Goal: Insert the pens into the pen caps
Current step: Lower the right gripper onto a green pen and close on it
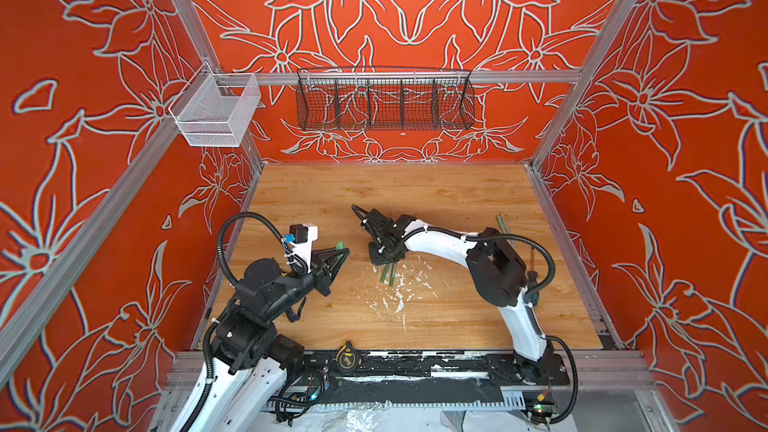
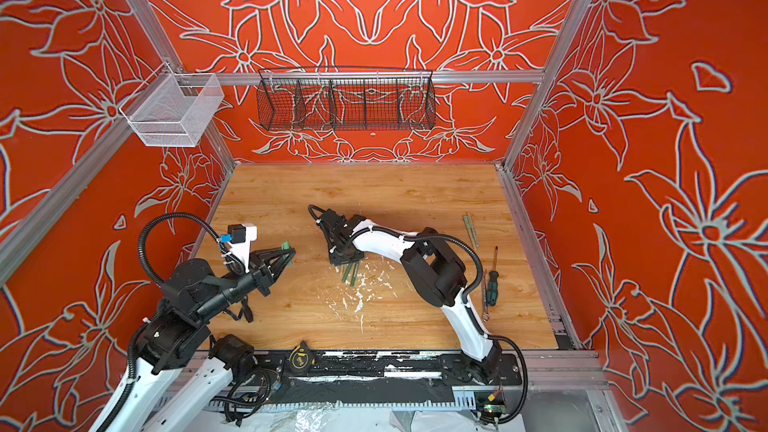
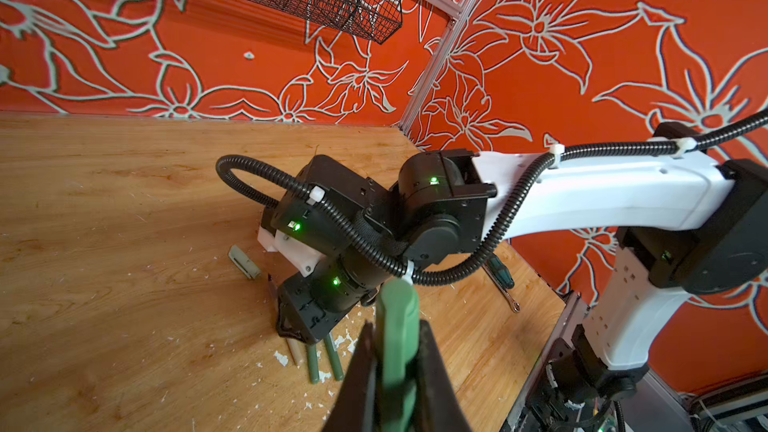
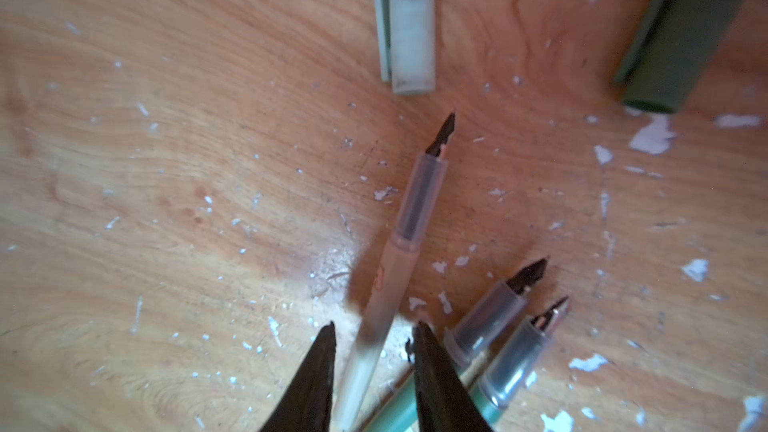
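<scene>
As left hand (image 3: pixel 397 328) grips cap (image 3: pixel 397 305), right (image 4: pixel 374 328) straddles pen (image 4: pixel 417 201).

A black wire basket (image 1: pixel 384 103) and a white mesh basket (image 1: pixel 216 116) hang on the frame rails. White flecks (image 1: pixel 399 292) litter the wooden table (image 1: pixel 374 189); a screwdriver (image 2: pixel 493 282) lies near its right edge (a wrench (image 3: pixel 509 300) just beside it).

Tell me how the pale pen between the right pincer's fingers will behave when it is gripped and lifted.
The pale pen looks like a stiff plastic stick, so it should lift without bending. Its smooth barrel may roll or swivel in the right pincer. The bare nib looks fragile.
</scene>
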Available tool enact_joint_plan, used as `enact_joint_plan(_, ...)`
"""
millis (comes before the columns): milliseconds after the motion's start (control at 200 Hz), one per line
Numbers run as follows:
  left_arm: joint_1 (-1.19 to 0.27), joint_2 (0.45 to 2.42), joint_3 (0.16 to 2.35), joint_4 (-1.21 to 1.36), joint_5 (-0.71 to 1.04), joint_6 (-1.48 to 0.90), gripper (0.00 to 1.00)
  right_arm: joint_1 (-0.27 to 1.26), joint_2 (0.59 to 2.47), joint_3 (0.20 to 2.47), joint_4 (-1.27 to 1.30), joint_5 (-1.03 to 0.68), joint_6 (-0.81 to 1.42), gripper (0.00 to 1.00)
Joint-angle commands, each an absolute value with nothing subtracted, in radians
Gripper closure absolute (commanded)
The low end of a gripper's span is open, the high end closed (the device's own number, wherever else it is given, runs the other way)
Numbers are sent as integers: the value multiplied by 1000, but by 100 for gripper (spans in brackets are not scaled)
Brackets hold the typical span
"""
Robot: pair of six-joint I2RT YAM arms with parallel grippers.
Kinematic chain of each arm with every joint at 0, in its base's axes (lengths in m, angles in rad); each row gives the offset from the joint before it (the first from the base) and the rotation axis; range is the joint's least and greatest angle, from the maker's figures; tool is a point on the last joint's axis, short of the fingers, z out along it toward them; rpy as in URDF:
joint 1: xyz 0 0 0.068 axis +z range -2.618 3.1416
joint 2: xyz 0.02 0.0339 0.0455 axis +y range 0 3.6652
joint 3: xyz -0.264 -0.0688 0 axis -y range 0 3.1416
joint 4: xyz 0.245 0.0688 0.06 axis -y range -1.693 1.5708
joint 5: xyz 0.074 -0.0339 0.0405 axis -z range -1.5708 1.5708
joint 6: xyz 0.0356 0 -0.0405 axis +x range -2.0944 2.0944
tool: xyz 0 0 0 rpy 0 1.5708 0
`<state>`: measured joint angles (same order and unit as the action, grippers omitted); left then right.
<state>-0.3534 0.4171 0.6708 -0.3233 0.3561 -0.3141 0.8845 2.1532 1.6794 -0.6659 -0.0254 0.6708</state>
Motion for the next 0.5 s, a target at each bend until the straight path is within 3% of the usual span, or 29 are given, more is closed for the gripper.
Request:
enact_joint_plan(0, -348, 417, 681, -313, 358, -312, 100, 880, 2090, 1654, -666, -3, 702, 66)
enact_joint_plan(495, -348, 426, 674, -302, 360, -316, 100, 878, 2045, 1548, -673, 18, 728, 71)
